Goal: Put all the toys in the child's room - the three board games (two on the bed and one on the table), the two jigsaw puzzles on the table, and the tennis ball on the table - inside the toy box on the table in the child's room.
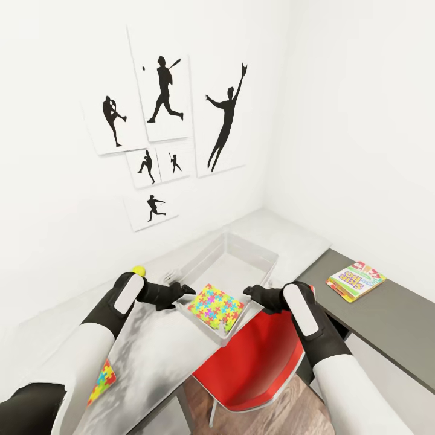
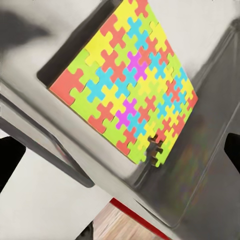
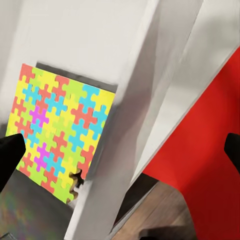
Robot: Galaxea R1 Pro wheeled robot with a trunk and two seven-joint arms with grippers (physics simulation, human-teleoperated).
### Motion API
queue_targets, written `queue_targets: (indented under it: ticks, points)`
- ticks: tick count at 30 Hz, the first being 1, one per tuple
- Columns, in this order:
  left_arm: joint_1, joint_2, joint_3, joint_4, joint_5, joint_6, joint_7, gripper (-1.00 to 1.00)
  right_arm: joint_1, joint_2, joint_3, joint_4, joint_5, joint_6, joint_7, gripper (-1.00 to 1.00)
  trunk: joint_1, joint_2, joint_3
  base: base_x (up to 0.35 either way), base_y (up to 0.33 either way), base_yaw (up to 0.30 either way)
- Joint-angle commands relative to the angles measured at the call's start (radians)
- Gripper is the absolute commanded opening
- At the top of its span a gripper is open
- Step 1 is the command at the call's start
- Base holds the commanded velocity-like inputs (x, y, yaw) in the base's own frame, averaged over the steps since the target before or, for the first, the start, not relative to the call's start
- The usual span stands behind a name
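Observation:
The toy box (image 1: 252,245), a light grey bin, stands on the table (image 1: 154,353). One jigsaw puzzle (image 1: 215,306) lies flat inside it at the near end, seen close up in the left wrist view (image 2: 130,85) and the right wrist view (image 3: 57,130). My left gripper (image 1: 183,290) hovers open at the box's near left corner. My right gripper (image 1: 251,294) hovers open at its near right rim. A second jigsaw puzzle (image 1: 103,380) lies on the table by my left forearm. The tennis ball (image 1: 139,270) rests behind my left wrist. One board game (image 1: 356,280) lies on a dark grey top at the right.
A red chair (image 1: 257,359) stands under the table's edge, below my right arm. Black sports silhouette pictures (image 1: 166,115) hang on the white wall behind the table. Wood floor (image 1: 199,411) shows beneath the chair. The corner wall closes in on the right.

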Motion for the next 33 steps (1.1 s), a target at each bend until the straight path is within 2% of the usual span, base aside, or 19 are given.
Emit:
queue_targets:
  ticks: [1, 13, 18, 25, 33]
  points:
    - [-0.001, 0.002, -0.004, -0.001, 0.002, 0.002, 0.000, 1.00, -0.001, -0.002, 0.001, -0.001, -0.010, 0.001, -0.010, 1.00, 0.001, -0.002, -0.002, 0.000, 0.000, 0.000]
    - [0.001, 0.022, -0.006, -0.002, 0.005, 0.012, -0.007, 1.00, 0.004, -0.008, 0.000, -0.015, -0.012, 0.003, -0.006, 1.00, 0.001, -0.002, -0.002, 0.000, 0.000, 0.000]
    - [0.001, 0.059, -0.007, -0.007, 0.012, 0.012, -0.041, 1.00, 0.008, -0.009, 0.000, -0.026, -0.013, 0.004, -0.004, 1.00, 0.001, -0.002, -0.002, 0.000, 0.000, 0.000]
    - [0.003, 0.118, -0.010, -0.011, 0.020, 0.013, -0.130, 1.00, 0.015, -0.009, 0.000, -0.103, -0.014, 0.010, -0.005, 1.00, 0.001, -0.002, -0.002, 0.000, 0.000, 0.000]
    - [0.004, 0.171, -0.011, -0.013, 0.026, 0.015, -0.220, 1.00, 0.027, -0.010, -0.006, -0.180, -0.016, 0.023, -0.006, 1.00, 0.001, -0.002, -0.002, 0.000, 0.000, 0.000]
